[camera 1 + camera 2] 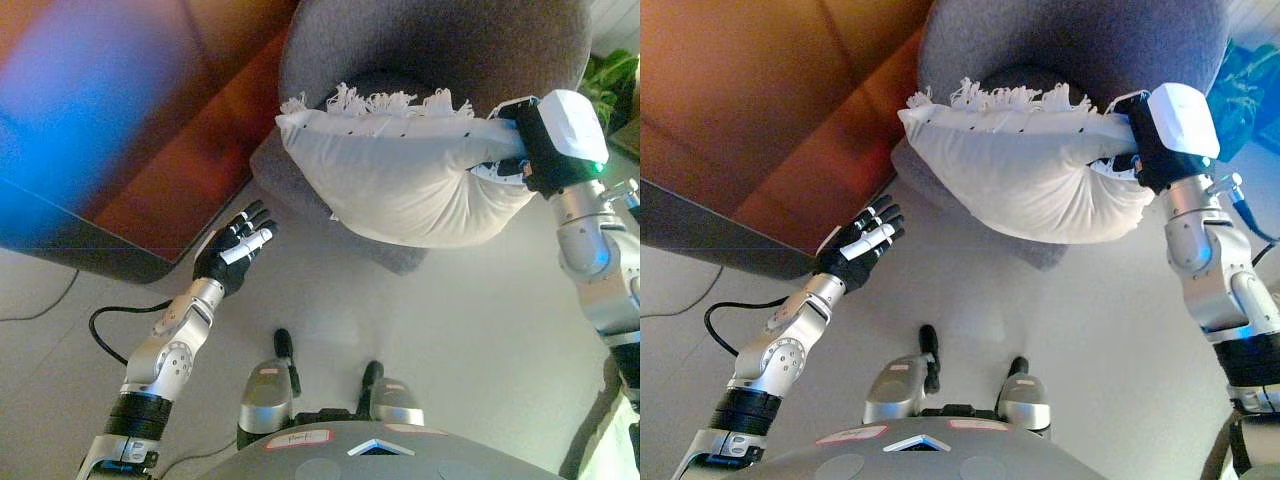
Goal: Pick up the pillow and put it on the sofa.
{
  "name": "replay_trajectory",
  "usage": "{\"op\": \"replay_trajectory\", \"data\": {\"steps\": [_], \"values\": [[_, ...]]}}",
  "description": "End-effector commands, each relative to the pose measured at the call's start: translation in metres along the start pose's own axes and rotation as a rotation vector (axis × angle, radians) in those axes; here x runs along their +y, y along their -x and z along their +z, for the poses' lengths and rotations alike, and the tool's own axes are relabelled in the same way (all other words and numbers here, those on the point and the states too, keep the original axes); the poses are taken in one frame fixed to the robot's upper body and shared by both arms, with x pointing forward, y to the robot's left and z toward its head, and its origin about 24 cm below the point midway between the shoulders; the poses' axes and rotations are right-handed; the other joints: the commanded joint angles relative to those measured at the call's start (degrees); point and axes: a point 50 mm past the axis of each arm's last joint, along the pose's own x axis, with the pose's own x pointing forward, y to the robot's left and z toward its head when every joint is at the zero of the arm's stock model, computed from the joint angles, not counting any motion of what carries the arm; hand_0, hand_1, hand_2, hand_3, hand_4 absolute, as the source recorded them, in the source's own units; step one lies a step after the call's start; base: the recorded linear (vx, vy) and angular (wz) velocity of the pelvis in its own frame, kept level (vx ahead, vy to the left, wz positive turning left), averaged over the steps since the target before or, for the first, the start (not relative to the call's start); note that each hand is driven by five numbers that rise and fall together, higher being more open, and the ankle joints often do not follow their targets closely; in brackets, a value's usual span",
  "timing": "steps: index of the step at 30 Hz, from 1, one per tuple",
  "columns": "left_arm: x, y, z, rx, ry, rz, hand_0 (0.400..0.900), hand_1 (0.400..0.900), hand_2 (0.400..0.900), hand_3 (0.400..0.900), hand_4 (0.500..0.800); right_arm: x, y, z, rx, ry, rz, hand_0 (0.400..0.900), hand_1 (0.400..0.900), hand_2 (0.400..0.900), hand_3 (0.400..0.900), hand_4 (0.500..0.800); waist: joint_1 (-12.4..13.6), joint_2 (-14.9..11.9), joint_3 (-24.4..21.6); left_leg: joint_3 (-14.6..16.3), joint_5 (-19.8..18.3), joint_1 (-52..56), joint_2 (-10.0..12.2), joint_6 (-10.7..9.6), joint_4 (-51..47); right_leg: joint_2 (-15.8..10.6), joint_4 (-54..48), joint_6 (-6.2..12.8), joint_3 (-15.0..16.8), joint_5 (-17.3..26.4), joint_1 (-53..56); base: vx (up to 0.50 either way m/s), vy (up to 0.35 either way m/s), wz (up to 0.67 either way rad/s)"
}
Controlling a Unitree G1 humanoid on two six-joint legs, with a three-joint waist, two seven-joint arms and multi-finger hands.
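A white pillow (400, 175) with a fringed top edge hangs in front of a grey armchair (430, 40). My right hand (512, 150) holds it at its right end, where the cloth bunches around the dark fingers. The hand is shut on the pillow. A glossy brown-orange piece of furniture fills the upper left. My left hand (235, 250) is held out low with its fingers straight and apart. It is open and empty, just off the glossy furniture's front corner and left of and below the pillow.
The grey armchair stands right beside the glossy brown-orange furniture's end, and its seat lies behind the pillow. A green plant (615, 75) shows at the far right edge. Pale floor (420, 320) spreads below the pillow.
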Motion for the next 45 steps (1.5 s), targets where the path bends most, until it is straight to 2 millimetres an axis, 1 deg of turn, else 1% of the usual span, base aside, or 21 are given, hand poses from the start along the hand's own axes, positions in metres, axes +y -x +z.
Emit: {"op": "replay_trajectory", "data": {"steps": [1,3,4,5,9,13,16,17,18,19,21,22,25,28,30,33,37,42,45], "values": [[-0.019,-0.001,0.010,-0.039,-0.073,-0.157,0.900,0.900,0.900,0.900,0.800,-0.084,-0.042,0.020,-0.122,0.052,-0.264,0.400,0.400,0.400,0.400,0.500,3.28,-1.73,-8.24,-1.85,-6.75,4.34,2.05,-2.17,1.45,0.44,-2.33,-0.44,-2.97,5.08,-2.67,0.10,0.007,0.16],[-0.022,0.000,0.009,-0.026,-0.082,-0.184,0.900,0.900,0.900,0.900,0.800,-0.084,-0.051,0.012,-0.074,0.080,-0.215,0.400,0.400,0.400,0.400,0.500,4.04,-2.22,-8.44,-2.16,-6.83,4.33,1.94,-2.16,1.66,0.38,-2.43,-0.38,-3.47,5.10,-2.28,0.09,0.002,0.18],[-0.024,0.002,0.008,-0.014,-0.089,-0.205,0.900,0.900,0.900,0.900,0.800,-0.080,-0.057,0.003,-0.034,0.107,-0.182,0.400,0.400,0.400,0.400,0.500,4.89,-2.63,-8.44,-2.42,-6.81,4.34,1.93,-2.17,1.71,0.32,-2.65,-0.37,-3.94,5.22,-1.93,0.08,-0.005,0.17],[-0.024,0.002,0.008,-0.009,-0.089,-0.212,0.900,0.900,0.900,0.900,0.800,-0.079,-0.061,0.000,-0.015,0.121,-0.168,0.400,0.400,0.400,0.400,0.500,5.19,-2.76,-8.36,-2.58,-6.79,4.36,1.91,-2.16,1.74,0.32,-2.72,-0.39,-4.19,5.24,-1.72,0.10,-0.006,0.20],[-0.029,0.004,0.005,0.025,-0.106,-0.259,0.900,0.900,0.900,0.900,0.800,-0.081,-0.078,-0.017,0.097,0.165,-0.113,0.400,0.400,0.400,0.400,0.500,7.56,-3.75,-7.91,-3.60,-6.55,4.35,1.73,-2.20,1.22,0.17,-3.47,0.05,-5.65,5.82,-0.86,0.08,-0.024,0.21],[-0.030,0.004,0.007,0.045,-0.135,-0.299,0.900,0.900,0.900,0.900,0.800,-0.079,-0.087,-0.034,0.219,0.213,-0.052,0.400,0.400,0.400,0.400,0.500,9.68,-4.38,-6.93,-4.82,-6.33,3.79,1.72,-2.18,0.94,-0.05,-3.98,0.59,-6.96,6.64,-0.62,0.06,-0.054,0.23],[-0.031,0.003,0.008,0.055,-0.142,-0.323,0.900,0.900,0.900,0.900,0.800,-0.081,-0.089,-0.045,0.305,0.226,-0.046,0.400,0.400,0.400,0.400,0.500,10.78,-4.50,-6.25,-5.54,-6.23,3.42,1.75,-2.16,0.73,-0.13,-4.42,0.98,-7.63,7.12,-0.49,0.06,-0.049,0.18],[-0.032,0.003,0.009,0.061,-0.152,-0.338,0.900,0.900,0.900,0.900,0.800,-0.082,-0.090,-0.050,0.347,0.242,-0.059,0.553,0.553,0.553,0.553,0.592,11.46,-4.61,-5.78,-6.01,-6.26,2.89,1.70,-2.12,0.87,-0.22,-4.48,1.16,-7.95,7.38,-0.73,0.04,-0.063,0.21],[-0.033,0.002,0.010,0.062,-0.156,-0.346,0.900,0.900,0.900,0.900,0.800,-0.084,-0.090,-0.052,0.369,0.248,-0.068,0.900,0.900,0.900,0.900,0.800,11.76,-4.62,-5.55,-6.22,-6.25,2.58,1.67,-2.10,0.97,-0.27,-4.53,1.28,-8.10,7.54,-0.85,0.03,-0.084,0.24],[-0.035,0.001,0.012,0.062,-0.170,-0.363,0.900,0.900,0.900,0.900,0.800,-0.089,-0.090,-0.060,0.438,0.254,-0.103,0.900,0.900,0.900,0.900,0.800,12.42,-4.75,-4.92,-6.75,-6.24,1.77,1.63,-2.08,1.29,-0.32,-4.70,1.48,-8.32,7.87,-1.18,-0.01,-0.078,0.17],[-0.037,-0.001,0.017,0.047,-0.188,-0.381,0.900,0.900,0.900,0.900,0.800,-0.096,-0.090,-0.065,0.505,0.245,-0.162,0.900,0.900,0.900,0.900,0.800,12.91,-4.73,-3.95,-7.26,-6.22,0.61,1.65,-2.06,1.67,-0.36,-4.82,1.61,-8.52,8.17,-1.74,-0.09,-0.096,0.14],[-0.040,-0.003,0.024,0.026,-0.204,-0.399,0.900,0.900,0.900,0.900,0.800,-0.104,-0.090,-0.068,0.548,0.243,-0.226,0.900,0.900,0.900,0.900,0.800,13.38,-4.68,-3.00,-7.70,-6.18,-0.57,1.62,-1.96,1.93,-0.37,-5.01,1.68,-8.65,8.43,-2.30,-0.14,-0.096,0.11],[-0.045,-0.006,0.032,-0.004,-0.223,-0.421,0.900,0.900,0.900,0.900,0.800,-0.115,-0.090,-0.069,0.572,0.230,-0.322,0.900,0.900,0.900,0.900,0.800,14.15,-4.45,-1.58,-8.51,-6.10,-2.19,1.49,-1.77,2.49,-0.55,-4.95,1.77,-8.94,8.81,-2.94,-0.09,-0.056,0.10],[-0.044,-0.004,0.033,0.000,-0.229,-0.415,0.900,0.900,0.900,0.900,0.800,-0.117,-0.089,-0.070,0.576,0.206,-0.342,0.900,0.900,0.900,0.900,0.800,14.68,-4.53,-1.37,-8.75,-6.13,-2.06,1.57,-1.65,2.55,-0.66,-5.15,2.01,-9.35,8.99,-2.15,0.04,-0.022,0.08],[-0.041,-0.003,0.031,0.010,-0.228,-0.406,0.900,0.900,0.900,0.900,0.800,-0.114,-0.089,-0.071,0.578,0.171,-0.337,0.900,0.900,0.900,0.900,0.800,14.70,-4.64,-1.83,-8.72,-6.16,-1.37,1.63,-1.57,2.24,-0.73,-5.20,2.12,-9.44,8.99,-1.60,0.09,0.005,0.00],[-0.040,0.000,0.028,0.019,-0.241,-0.410,0.900,0.900,0.900,0.900,0.800,-0.100,-0.086,-0.071,0.576,0.118,-0.327,0.900,0.900,0.900,0.900,0.800,14.55,-4.79,-3.19,-8.44,-6.23,0.34,1.85,-1.50,1.29,-0.83,-5.34,2.18,-9.49,8.86,-0.43,0.09,0.025,-0.03],[-0.040,0.000,0.027,0.006,-0.251,-0.393,0.900,0.900,0.900,0.900,0.800,-0.083,-0.086,-0.066,0.545,0.053,-0.319,0.900,0.900,0.900,0.900,0.800,13.62,-4.54,-4.54,-7.79,-6.17,2.91,1.90,-1.38,-0.55,-0.93,-5.33,2.33,-9.21,8.72,0.45,0.04,0.046,-0.10],[-0.038,-0.001,0.026,-0.024,-0.273,-0.366,0.900,0.900,0.900,0.900,0.800,-0.062,-0.085,-0.048,0.436,-0.049,-0.325,0.900,0.900,0.900,0.900,0.800,11.26,-3.40,-6.11,-6.53,-5.79,5.95,1.63,-1.11,-3.21,-0.91,-5.13,2.27,-7.84,8.36,0.81,-0.01,0.079,-0.21],[-0.036,-0.004,0.026,-0.053,-0.270,-0.343,0.900,0.900,0.900,0.900,0.800,-0.043,-0.079,-0.034,0.355,-0.126,-0.298,0.900,0.900,0.900,0.900,0.800,9.17,-2.59,-6.96,-5.61,-5.37,7.18,1.39,-0.85,-4.55,-0.97,-4.72,2.18,-6.66,8.25,0.25,-0.06,0.086,-0.27]]}}
